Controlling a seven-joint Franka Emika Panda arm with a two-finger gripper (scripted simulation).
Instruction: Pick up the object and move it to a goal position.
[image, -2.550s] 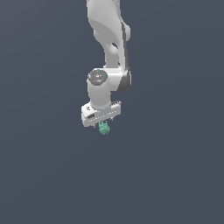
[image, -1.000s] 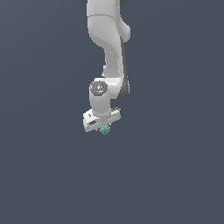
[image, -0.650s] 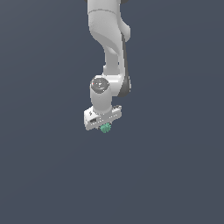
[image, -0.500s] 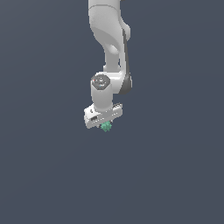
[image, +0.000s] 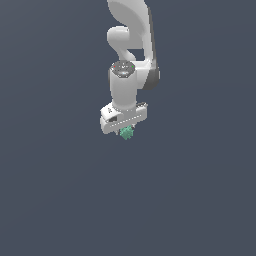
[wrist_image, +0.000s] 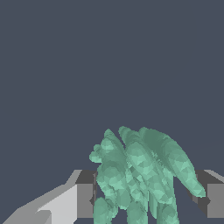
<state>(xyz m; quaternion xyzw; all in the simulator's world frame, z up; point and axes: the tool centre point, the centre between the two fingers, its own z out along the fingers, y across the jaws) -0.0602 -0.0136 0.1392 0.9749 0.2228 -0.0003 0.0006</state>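
Note:
The object (image: 127, 132) is a tiny teal-green bumpy lump. In the exterior view it hangs just below my white gripper (image: 126, 131), held in the air against the flat dark grey background. In the wrist view the object (wrist_image: 140, 175) fills the space between my two fingers (wrist_image: 83, 199), which press on it from both sides. The gripper is shut on the object. The fingertips show just below the hand in the exterior view.
The white arm (image: 131, 55) comes down from the top of the exterior view. A uniform dark grey surface (image: 60, 190) surrounds everything; no other objects or goal marker show.
The gripper, still holding the object, has risen a little and drifted slightly toward the exterior view's right over the last seconds.

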